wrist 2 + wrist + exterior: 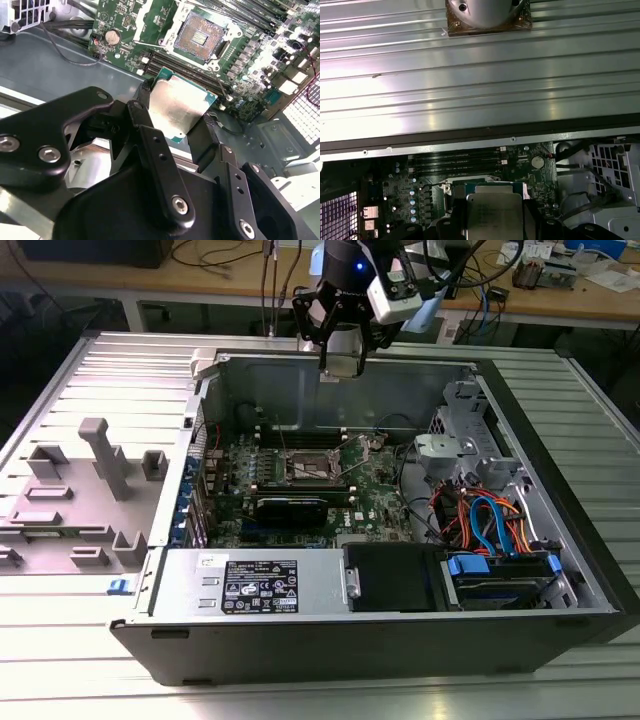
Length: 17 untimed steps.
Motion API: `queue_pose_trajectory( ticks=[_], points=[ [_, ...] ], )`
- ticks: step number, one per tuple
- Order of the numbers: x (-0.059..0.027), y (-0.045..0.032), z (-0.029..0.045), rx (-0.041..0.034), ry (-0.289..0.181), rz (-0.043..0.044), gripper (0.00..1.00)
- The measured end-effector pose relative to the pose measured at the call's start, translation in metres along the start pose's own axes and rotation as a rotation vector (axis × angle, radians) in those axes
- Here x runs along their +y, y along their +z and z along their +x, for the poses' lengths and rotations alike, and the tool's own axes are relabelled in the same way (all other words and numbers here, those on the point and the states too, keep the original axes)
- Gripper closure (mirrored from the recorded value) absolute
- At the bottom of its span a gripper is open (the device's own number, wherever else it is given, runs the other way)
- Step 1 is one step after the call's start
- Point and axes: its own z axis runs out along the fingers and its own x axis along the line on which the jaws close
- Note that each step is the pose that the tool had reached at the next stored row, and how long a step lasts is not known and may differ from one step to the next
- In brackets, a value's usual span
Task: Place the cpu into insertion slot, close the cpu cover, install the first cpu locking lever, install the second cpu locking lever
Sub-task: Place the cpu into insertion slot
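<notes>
Top centre of the exterior view, the gripper (340, 362) clasps the cpu (177, 107) above the open computer case (400, 645); the insertion slot (200, 36) lies uncovered.

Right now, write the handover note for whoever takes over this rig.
Gripper: shut on the cpu, gripped by two opposite edges, hanging above the open case.
Slot: on the motherboard, uncovered and empty, apart from the cpu.
Done: cpu picked up.
Left: cpu not seated; nothing closed or locked over the slot.
</notes>
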Motion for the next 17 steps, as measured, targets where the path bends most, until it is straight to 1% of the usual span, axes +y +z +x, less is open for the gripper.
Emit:
queue_pose_trajectory(
  ticks=[6,8,11,12,17],
  points=[
    [-0.0033,0.0006,-0.0002,-0.0022,0.024,-0.0006,0.46],
    [-0.0034,0.001,-0.0003,-0.0043,0.048,-0.0003,0.46],
    [-0.0035,0.0018,-0.0003,-0.0102,0.114,-0.0014,0.46],
    [-0.0035,0.0019,-0.0003,-0.0108,0.121,-0.0015,0.46],
    [-0.0036,0.0019,0.0012,-0.0109,0.122,-0.0017,0.46]
  ],
)
